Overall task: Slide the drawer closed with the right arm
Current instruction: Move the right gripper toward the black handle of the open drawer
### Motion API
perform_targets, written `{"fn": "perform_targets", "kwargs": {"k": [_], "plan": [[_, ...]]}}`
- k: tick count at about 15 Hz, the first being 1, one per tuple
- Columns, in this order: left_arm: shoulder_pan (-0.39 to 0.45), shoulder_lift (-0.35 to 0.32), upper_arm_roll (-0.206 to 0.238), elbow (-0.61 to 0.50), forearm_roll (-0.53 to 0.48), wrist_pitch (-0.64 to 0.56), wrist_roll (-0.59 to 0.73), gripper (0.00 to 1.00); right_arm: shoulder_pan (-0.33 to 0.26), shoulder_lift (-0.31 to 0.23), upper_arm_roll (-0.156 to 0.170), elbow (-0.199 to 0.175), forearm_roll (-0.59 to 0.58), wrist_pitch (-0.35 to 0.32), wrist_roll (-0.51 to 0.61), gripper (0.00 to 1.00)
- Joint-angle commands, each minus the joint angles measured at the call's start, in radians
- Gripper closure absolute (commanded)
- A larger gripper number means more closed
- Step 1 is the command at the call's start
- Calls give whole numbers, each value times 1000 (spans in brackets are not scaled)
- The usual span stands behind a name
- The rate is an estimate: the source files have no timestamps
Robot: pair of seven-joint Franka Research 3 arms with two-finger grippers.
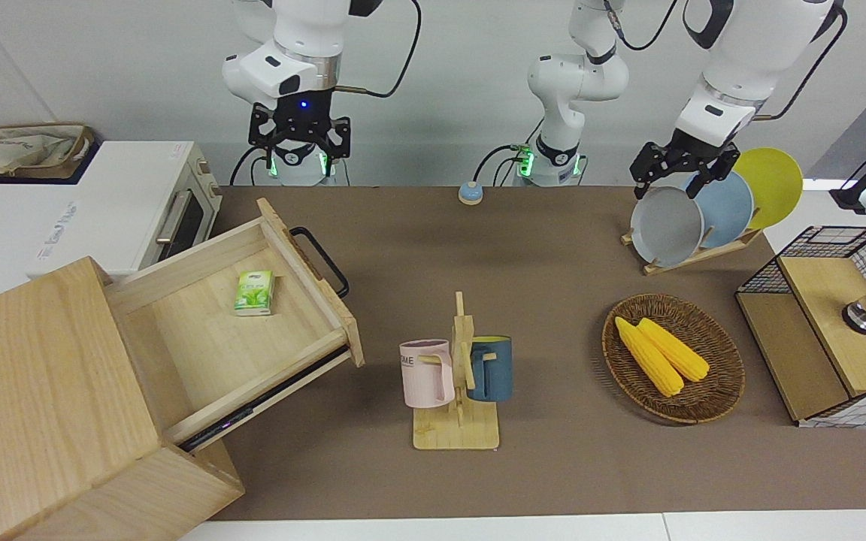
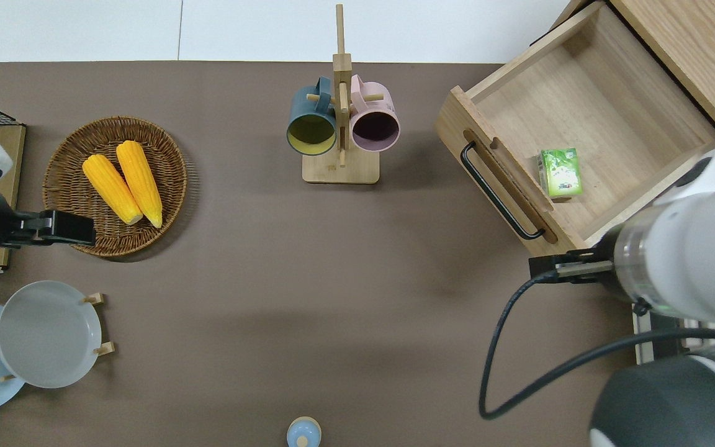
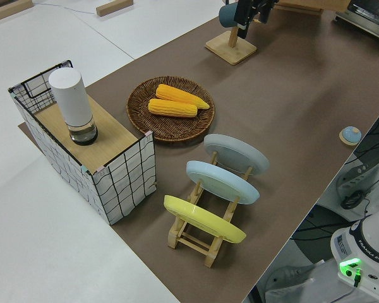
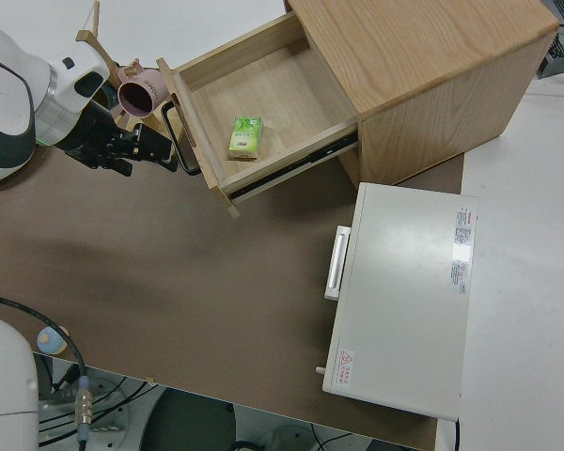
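At the right arm's end of the table, the pale-wood box (image 1: 34,376) stands with the drawer (image 1: 215,330) pulled far out of it, set at an angle to the table edge; a white toaster oven (image 1: 102,203) sits beside the box, nearer to the robots; a small green packet (image 1: 254,291) lies on the drawer floor; the black bar handle (image 1: 322,259) runs along the drawer front. The right gripper (image 1: 299,139) hangs with its fingers spread and nothing between them, over the table just beside the nearer corner of the drawer front. The drawer looks stiff and fairly light, riding on side rails, so it should glide if pushed squarely; I would press flat against the wooden front near the middle of the handle rather than clamp the bar, since a push at one corner might skew it on its rails; the packet is loose and may slide. Toward the middle stands a mug rack (image 1: 457,376); next a wicker basket (image 1: 719,391) of corn; the left arm is parked.
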Motion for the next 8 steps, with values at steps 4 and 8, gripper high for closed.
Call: {"fn": "perform_targets", "kwargs": {"k": [4,8], "plan": [[-2,-8,3,2,13,-14,1,2,41,90,126,-10,-273,10,155,11],[-2,-8,3,2,13,-13,1,5,76,112,145,-33,-377,7,174,11]]}}
